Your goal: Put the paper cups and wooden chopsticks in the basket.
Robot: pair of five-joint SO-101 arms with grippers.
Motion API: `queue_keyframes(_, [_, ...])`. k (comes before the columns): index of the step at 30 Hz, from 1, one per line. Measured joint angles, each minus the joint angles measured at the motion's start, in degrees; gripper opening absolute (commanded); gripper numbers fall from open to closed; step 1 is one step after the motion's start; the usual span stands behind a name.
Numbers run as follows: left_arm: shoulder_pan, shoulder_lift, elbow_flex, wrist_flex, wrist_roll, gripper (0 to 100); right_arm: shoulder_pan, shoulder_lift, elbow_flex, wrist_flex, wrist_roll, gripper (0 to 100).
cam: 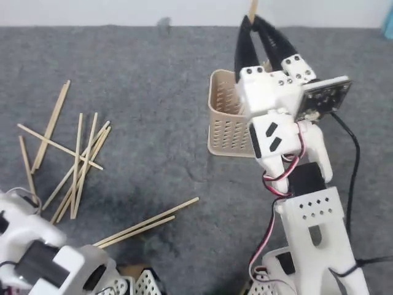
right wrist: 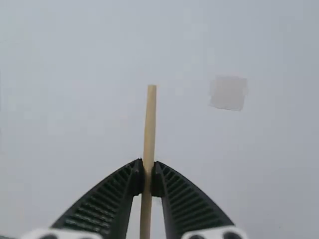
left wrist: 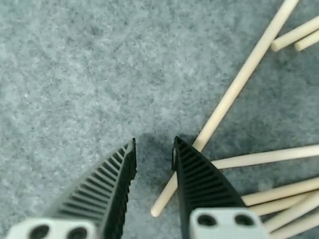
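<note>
While your right gripper was clamped on one upright chopstick above the basket and your left gripper hung narrowly parted over the loose chopsticks on the grey mat, a release off centre could have dropped that stick outside the rim

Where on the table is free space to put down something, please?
The widest bare patch lies between the scattered chopsticks and the basket. The far strip behind both is bare too. It is crowded on the pile's side and around the right arm beside the basket.
</note>
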Motion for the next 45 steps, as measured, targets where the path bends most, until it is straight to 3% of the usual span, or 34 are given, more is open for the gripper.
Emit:
queue_keyframes(15, [0.0,0.0,0.0,0.0,0.0,11,3.0,-0.1,19.5,-0.6,-0.4,0.8])
queue_keyframes(22, [0.0,0.0,0.0,0.0,0.0,11,2.9,-0.4,23.7,-0.7,-0.4,20.3])
queue_keyframes(29, [0.0,0.0,0.0,0.0,0.0,11,3.0,-0.8,18.7,0.8,-0.5,15.9])
queue_keyframes(33, [0.0,0.0,0.0,0.0,0.0,11,3.1,-4.8,12.4,11.3,-0.5,15.8])
queue_keyframes(41, [0.0,0.0,-4.3,-0.3,0.0,11,3.0,-24.9,9.3,44.4,-0.5,15.7])
queue_keyframes(45, [0.0,0.0,-10.5,2.4,0.0,11,3.0,-35.6,9.3,60.8,-0.5,6.8])
